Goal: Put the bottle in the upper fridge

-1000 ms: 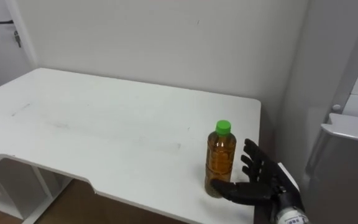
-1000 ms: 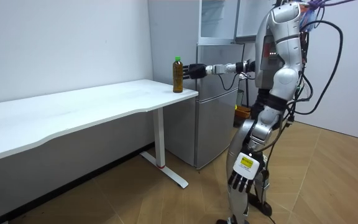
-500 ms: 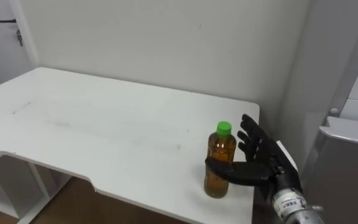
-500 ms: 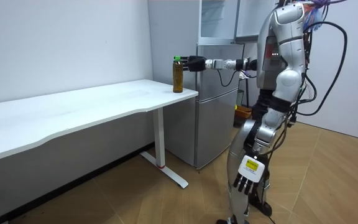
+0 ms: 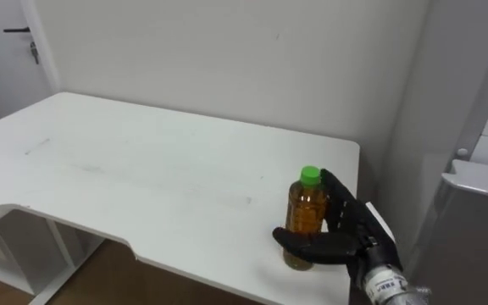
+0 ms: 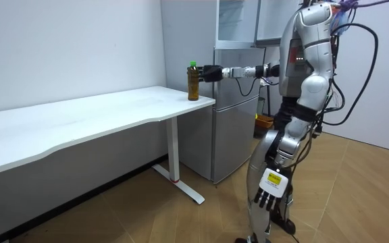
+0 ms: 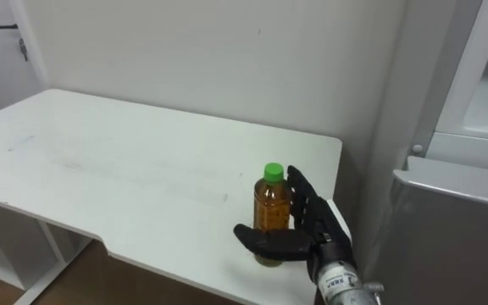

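Bottle [image 5: 305, 222], amber with a green cap, stands upright on the white table [image 5: 142, 186] close to its near right corner, with the grey fridge [image 5: 473, 229] just past the table's end.

The right robot hand [image 5: 350, 243] is at the bottle's right side with the palm turned toward it. Its fingers [image 5: 339, 196] are spread and fairly straight, rising beside and behind the bottle's upper half. The thumb [image 5: 299, 246] reaches across in front of the bottle's lower part. The bottle sits in the gap between thumb and fingers, and the hand is not clamped on it. In the room view the robot stands upright before the fridge, its right arm stretched out nearly level to the bottle. The left robot hand [image 6: 267, 199] hangs by its thigh with loose fingers.

Half a second ago the right robot hand was higher, with the thumb crossing the bottle near its middle and the fingertips above the cap. It has since dropped, so the thumb now lies near the base. The bottle has kept its spot on the table.
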{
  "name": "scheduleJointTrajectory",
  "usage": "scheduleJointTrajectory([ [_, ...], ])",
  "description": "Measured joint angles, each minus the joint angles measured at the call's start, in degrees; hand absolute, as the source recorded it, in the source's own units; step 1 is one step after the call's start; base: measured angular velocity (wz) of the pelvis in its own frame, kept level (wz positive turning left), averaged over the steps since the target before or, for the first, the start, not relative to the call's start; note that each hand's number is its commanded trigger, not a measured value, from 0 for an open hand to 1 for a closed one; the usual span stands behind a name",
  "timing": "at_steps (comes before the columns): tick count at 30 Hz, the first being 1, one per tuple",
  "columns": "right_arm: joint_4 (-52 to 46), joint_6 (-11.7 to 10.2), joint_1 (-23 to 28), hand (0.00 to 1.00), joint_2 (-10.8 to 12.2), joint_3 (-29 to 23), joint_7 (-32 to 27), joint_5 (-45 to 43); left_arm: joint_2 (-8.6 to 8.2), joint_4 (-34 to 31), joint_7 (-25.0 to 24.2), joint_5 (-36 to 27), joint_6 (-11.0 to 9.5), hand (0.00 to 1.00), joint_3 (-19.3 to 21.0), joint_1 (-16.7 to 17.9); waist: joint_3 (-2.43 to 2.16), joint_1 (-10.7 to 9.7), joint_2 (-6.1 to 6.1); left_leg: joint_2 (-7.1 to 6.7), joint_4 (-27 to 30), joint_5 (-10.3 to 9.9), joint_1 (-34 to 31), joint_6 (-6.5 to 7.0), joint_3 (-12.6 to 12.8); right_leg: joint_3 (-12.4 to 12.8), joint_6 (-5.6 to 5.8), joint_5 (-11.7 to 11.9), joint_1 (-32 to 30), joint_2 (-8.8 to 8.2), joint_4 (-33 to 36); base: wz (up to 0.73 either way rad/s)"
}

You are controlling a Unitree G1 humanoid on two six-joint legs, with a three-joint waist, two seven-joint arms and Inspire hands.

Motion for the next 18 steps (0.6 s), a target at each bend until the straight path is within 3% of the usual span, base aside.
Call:
scheduleJointTrajectory([
  [6, 4.73, 1.05, -0.03, 0.00, 0.03, 0.04, -1.25, -2.25, -0.01, 0.17, 0.00, 0.08, 1.20, 0.00, 0.01, -0.20, -0.05, 0.88, 0.20, 0.02, 0.79, 0.18, -1.40, 0.11, -0.31, -0.04, -0.01, 0.00, -1.34, -0.04, 0.67, 0.02],
  [18, 8.71, 0.26, -0.92, 0.00, -0.02, -0.08, -4.44, -2.28, -0.21, 0.17, 0.01, 0.16, 1.87, 0.00, -0.03, -0.17, -0.06, 1.67, 0.38, -0.11, 0.98, 0.25, -2.79, 0.13, -1.12, -1.12, -0.12, -0.07, -2.21, -0.05, 0.75, 0.03],
])
